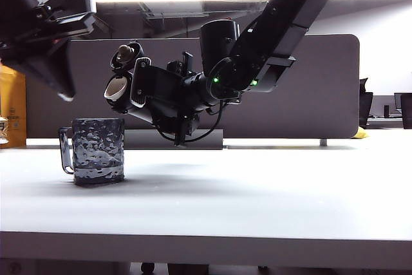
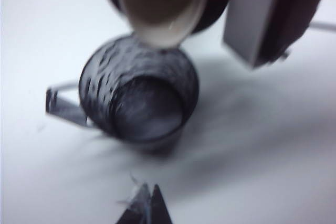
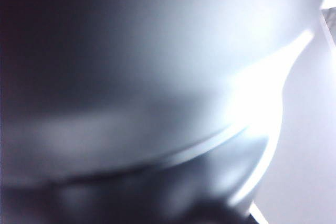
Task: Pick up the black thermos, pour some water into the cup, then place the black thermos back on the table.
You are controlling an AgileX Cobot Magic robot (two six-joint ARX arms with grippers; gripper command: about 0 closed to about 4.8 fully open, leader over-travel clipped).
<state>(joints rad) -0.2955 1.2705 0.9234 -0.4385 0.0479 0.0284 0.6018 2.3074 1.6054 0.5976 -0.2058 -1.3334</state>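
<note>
The black thermos [image 1: 118, 87] lies tipped almost level above the table [image 1: 257, 191], its flip lid hanging open and its pale spout [image 2: 160, 3] pointing sideways over the rim of the cup [image 1: 98, 151]. My right gripper [image 1: 145, 92] is shut on the thermos body, which fills the right wrist view as a dark blur [image 3: 131, 77]. The hammered dark mug [image 2: 139, 95] stands upright at the left with its handle turned away from the thermos. No stream of water shows. My left gripper [image 2: 149, 203] hovers shut and empty near the cup, high at the left [image 1: 55, 62] in the exterior view.
A grey partition panel [image 1: 309, 88] stands behind the table. An orange-yellow object [image 1: 13, 104] sits at the far left edge. White tabletop stretches to the right and front of the cup.
</note>
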